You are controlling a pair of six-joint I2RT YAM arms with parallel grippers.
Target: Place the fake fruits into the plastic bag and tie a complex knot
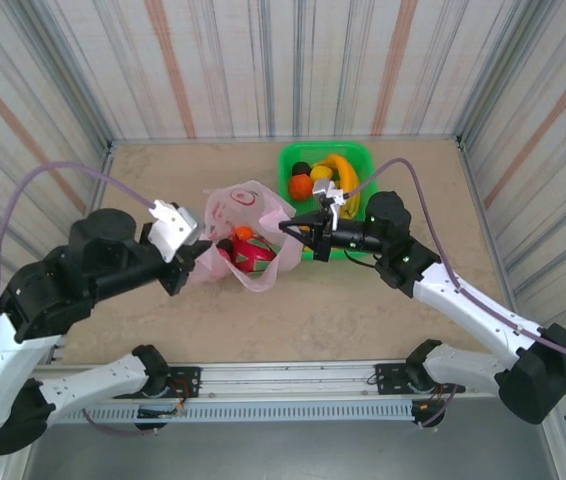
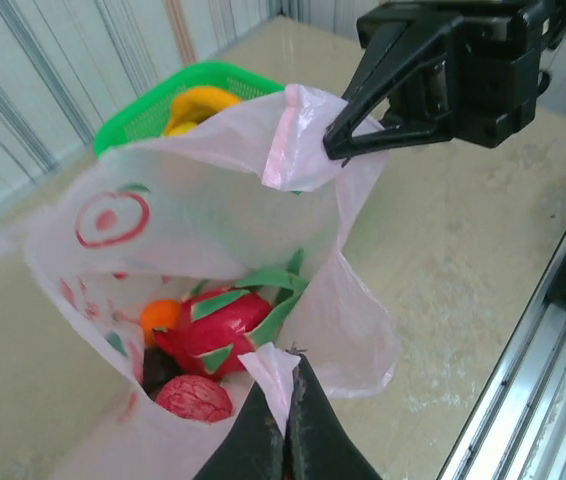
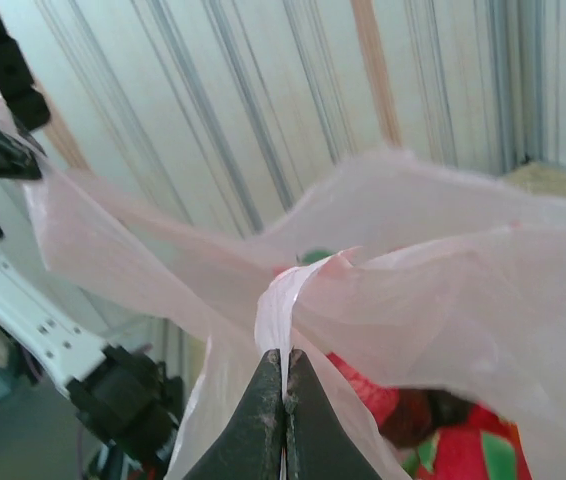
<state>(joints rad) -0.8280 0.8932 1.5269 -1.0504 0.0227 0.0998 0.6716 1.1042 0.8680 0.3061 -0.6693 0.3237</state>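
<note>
A: Nearest first. State of the left pincer (image 2: 288,385)?
B: Jaws together, clamped on a flap of the pink bag (image 2: 163,210) at the near side of its mouth. The thin plastic is nipped right between the tips.
A: Right pincer (image 3: 283,355)?
B: Jaws together as well, clamped on a bunched strip of the bag's rim on the opposite side. The mouth is stretched open between the two grips.
A: Where is the bag?
B: Above the counter (image 1: 363,310), about midway between the two arms. Its upper edges are lifted and its bottom hangs clear of the surface.
A: Contents, from the left wrist view?
B: A pink dragon fruit (image 2: 218,335) with green scales lies in the middle of the bottom. An orange fruit (image 2: 160,317) touches it on the left. A red fruit (image 2: 193,398) lies closer to the camera. There is something dark between those two, and I cannot tell what it is.
A: Farther back?
B: A green basket (image 1: 293,160), just behind the right pincer and close to the back wall. It holds yellow bananas (image 1: 341,170), a red-orange round fruit (image 1: 300,186) and a dark round fruit (image 1: 303,168) touching it.
A: Basket against the bag?
B: Just beside it, on the bag's far right. I cannot tell whether they touch.
A: Beyond that?
B: Striped wall panels (image 1: 263,60) close off the counter at the back and on both sides.
</note>
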